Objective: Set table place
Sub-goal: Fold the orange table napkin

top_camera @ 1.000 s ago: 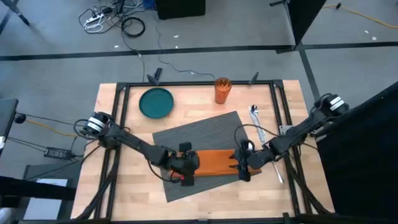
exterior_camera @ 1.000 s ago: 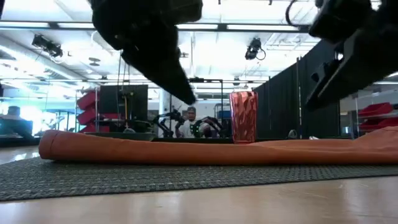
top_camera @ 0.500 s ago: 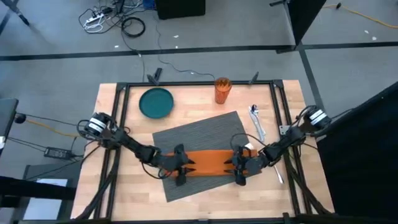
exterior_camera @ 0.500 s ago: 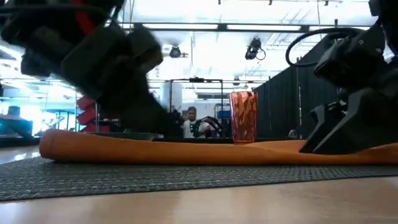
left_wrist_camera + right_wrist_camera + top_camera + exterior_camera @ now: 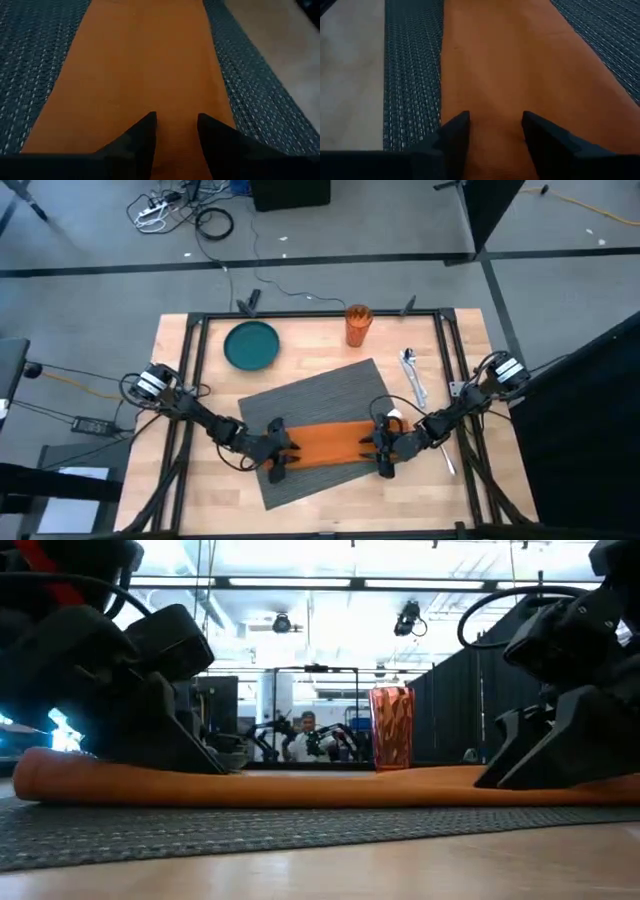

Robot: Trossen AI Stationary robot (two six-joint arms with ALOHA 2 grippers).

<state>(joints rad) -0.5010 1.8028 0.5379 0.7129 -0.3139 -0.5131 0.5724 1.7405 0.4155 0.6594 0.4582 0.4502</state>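
An orange napkin (image 5: 330, 443), folded into a long strip, lies flat on the dark grey placemat (image 5: 320, 395), which sits askew in the middle of the table (image 5: 200, 480). My left gripper (image 5: 278, 458) is down on the strip's left end and my right gripper (image 5: 385, 452) on its right end. Each is nearly shut, with cloth between the fingertips. A teal plate (image 5: 250, 345) and an orange cup (image 5: 357, 325) stand on the bare table beyond the placemat. My left gripper has its fingertips (image 5: 145, 125) on the top of the napkin's left end (image 5: 175, 135), a narrow band of cloth between them. The fingers slant down and lie along the strip. The napkin stays on the placemat. How many layers are held cannot be told. My right gripper meets the napkin's right end (image 5: 495, 135) the same way, its fingertips (image 5: 457, 125) slanting down from the right and lying along the strip. Cloth shows in the narrow gap. The napkin lies stretched flat between the two grippers.
Cutlery (image 5: 412, 375) lies on the table right of the placemat, with another piece (image 5: 447, 462) near the right arm. The table's black frame runs along its edges. In the low view the cup (image 5: 391, 727) stands behind the napkin (image 5: 300, 788).
Both grippers have come down onto the napkin's ends. My left gripper has then gone toward the table's left edge, and the napkin's left end has gone with it. The strip now lies longer and flatter, while its right end stays under my right gripper.
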